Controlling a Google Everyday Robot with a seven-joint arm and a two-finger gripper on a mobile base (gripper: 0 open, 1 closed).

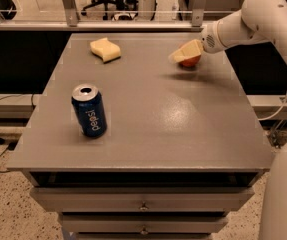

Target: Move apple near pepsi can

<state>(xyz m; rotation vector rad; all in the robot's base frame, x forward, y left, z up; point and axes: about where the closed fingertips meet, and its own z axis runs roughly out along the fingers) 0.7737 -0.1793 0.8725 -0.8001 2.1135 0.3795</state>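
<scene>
The red-orange apple (191, 61) is at the table's far right, between the pale fingers of my gripper (184, 54). The gripper reaches in from the right on a white arm and is only starting to close on the apple. The apple rests on the tabletop. The dark blue pepsi can (89, 111) stands upright near the front left of the grey table (173, 124), far from the apple.
A pale yellow sponge (105, 49) lies at the far left of the table. A white part of the robot (285, 194) fills the lower right corner. Drawers sit under the table's front edge.
</scene>
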